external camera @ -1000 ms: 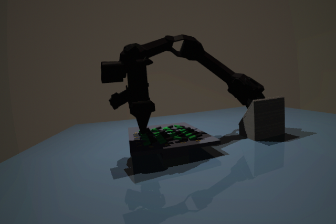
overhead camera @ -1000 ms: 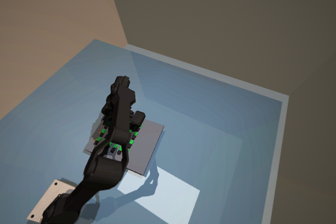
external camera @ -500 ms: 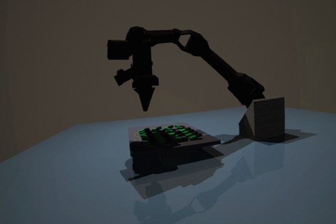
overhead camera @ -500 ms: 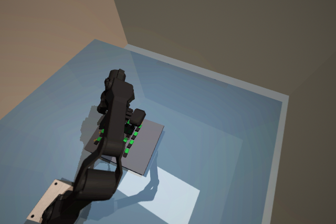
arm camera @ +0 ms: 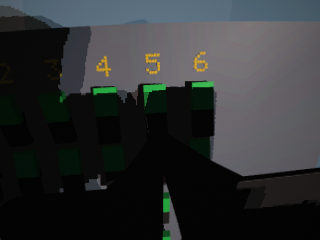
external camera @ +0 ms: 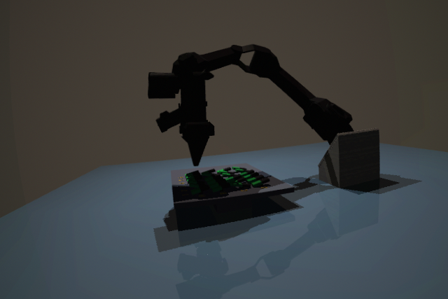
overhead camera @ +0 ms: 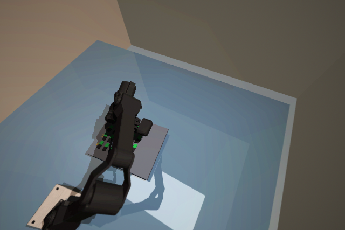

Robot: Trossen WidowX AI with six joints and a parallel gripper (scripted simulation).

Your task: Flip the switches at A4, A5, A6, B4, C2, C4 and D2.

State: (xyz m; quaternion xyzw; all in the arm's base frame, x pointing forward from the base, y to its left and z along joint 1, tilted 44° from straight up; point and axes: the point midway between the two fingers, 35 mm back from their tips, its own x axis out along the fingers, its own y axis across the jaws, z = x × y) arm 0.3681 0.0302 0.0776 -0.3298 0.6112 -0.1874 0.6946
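Hovering over the far row of the switch panel (external camera: 231, 183), the gripper (external camera: 195, 160) has its fingers pressed together on nothing, forming one blunt tip near switch 5 (arm camera: 155, 102). The rockers look stiff and closely spaced; press only a raised end. Neighbouring switches 4 (arm camera: 105, 107) and 6 (arm camera: 202, 107) leave little side room; above the panel, on the worktop (external camera: 90, 223), space is open.

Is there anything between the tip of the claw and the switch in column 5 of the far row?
No. In the exterior view the shut claw hangs just above the panel with only air beneath; the wrist view shows its tip over that switch.
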